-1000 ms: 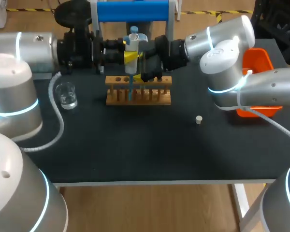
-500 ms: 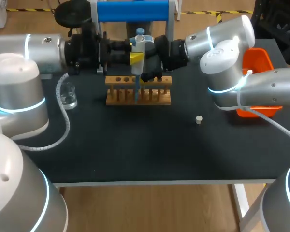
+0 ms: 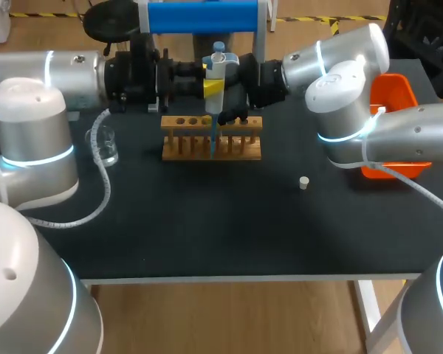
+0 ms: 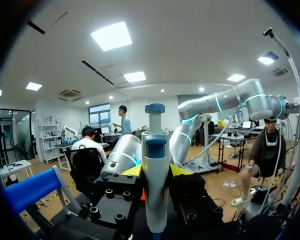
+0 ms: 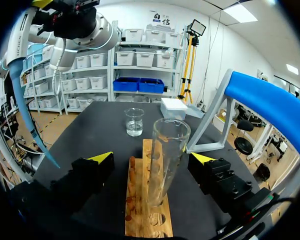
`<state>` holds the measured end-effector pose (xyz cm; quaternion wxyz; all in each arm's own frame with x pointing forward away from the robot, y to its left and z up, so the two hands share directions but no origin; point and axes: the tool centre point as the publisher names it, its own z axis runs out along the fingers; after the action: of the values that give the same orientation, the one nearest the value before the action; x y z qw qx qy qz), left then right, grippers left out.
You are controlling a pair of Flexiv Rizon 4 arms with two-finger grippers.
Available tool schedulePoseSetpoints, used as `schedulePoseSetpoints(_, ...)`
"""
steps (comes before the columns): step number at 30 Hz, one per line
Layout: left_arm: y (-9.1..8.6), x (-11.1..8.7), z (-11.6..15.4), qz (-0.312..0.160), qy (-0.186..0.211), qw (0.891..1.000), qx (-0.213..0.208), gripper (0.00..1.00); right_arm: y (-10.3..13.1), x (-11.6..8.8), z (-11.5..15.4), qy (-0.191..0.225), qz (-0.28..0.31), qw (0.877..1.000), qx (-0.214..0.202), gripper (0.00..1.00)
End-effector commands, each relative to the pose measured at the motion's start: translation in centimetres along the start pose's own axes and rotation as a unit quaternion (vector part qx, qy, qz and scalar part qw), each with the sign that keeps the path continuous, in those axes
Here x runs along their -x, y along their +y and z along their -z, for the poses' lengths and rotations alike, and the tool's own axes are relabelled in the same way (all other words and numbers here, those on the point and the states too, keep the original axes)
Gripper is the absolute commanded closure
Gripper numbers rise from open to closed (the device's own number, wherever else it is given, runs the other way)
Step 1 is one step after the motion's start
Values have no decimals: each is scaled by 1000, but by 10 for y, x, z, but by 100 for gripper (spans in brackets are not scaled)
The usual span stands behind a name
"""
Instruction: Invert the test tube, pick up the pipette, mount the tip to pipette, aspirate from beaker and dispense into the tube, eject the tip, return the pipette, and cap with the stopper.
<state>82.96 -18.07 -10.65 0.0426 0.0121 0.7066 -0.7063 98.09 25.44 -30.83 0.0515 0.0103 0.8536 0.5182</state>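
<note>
My left gripper comes in level from the left, shut on a white and blue pipette that stands upright. The pipette's blue tip hangs down over the wooden rack. In the left wrist view the pipette sits between the two yellow tips. My right gripper is open, with a clear test tube standing mouth up in the rack between its fingers, apart from both. In this view the blue tip hangs off to one side of that gripper. A small stopper lies on the table.
A glass beaker with some liquid stands left of the rack, partly behind my left arm. The blue pipette stand is behind the rack. An orange bin sits at the right edge behind my right arm.
My left arm has carried the pipette to the right along the rack, so its tip now hangs nearer the test tube. The right arm has not moved.
</note>
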Motion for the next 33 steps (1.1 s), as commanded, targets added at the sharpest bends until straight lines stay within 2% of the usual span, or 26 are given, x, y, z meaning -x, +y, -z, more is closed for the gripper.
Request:
schedulePoseSetpoints(1,-1,-1,0,0,-1,1000,1,100,0,0,1,0,0,1000,-1,0)
schedulePoseSetpoints(9,-1,-1,0,0,-1,1000,1,100,-2,-1,9,1,-5,1000,5,0)
schedulePoseSetpoints(23,-1,-1,0,0,-1,1000,1,100,-3,-5,52,-7,1,1000,25,0)
schedulePoseSetpoints(33,-1,-1,0,0,-1,1000,1,100,-7,-10,84,-6,2,998,62,0)
